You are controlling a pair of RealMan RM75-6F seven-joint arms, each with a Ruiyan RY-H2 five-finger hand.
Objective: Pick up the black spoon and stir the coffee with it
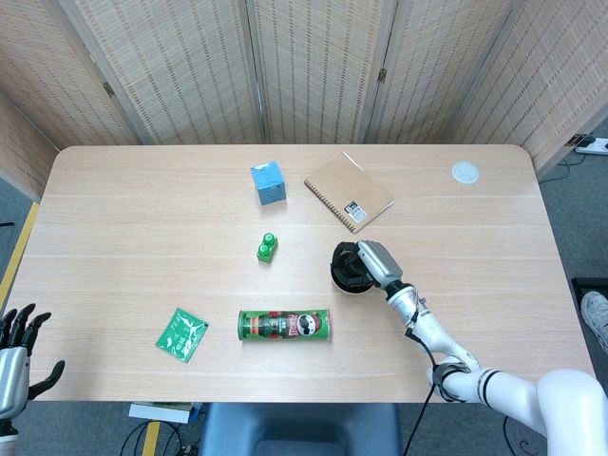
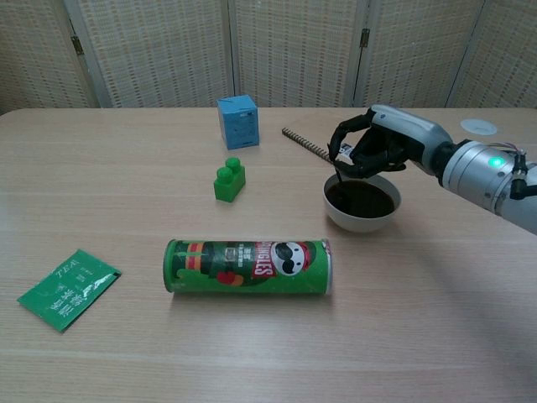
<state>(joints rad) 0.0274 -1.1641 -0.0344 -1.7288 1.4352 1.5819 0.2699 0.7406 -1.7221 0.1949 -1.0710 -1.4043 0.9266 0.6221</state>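
Note:
A white cup of dark coffee (image 2: pixel 362 201) stands right of the table's middle, and it shows in the head view (image 1: pixel 342 275) mostly covered by my hand. My right hand (image 2: pixel 379 149) (image 1: pixel 369 263) hovers over the cup and pinches the thin black spoon (image 2: pixel 337 174), which hangs down with its tip at the coffee near the cup's left rim. The spoon is too small to make out in the head view. My left hand (image 1: pixel 13 356) is at the lower left, off the table's edge, with fingers spread and nothing in it.
A green Pringles can (image 2: pixel 248 265) lies on its side in front of the cup. A green brick (image 2: pixel 227 181), blue cube (image 2: pixel 237 121) and spiral notebook (image 1: pixel 348 191) sit behind. A green tea sachet (image 2: pixel 66 287) lies front left; a white lid (image 1: pixel 465 172) is far right.

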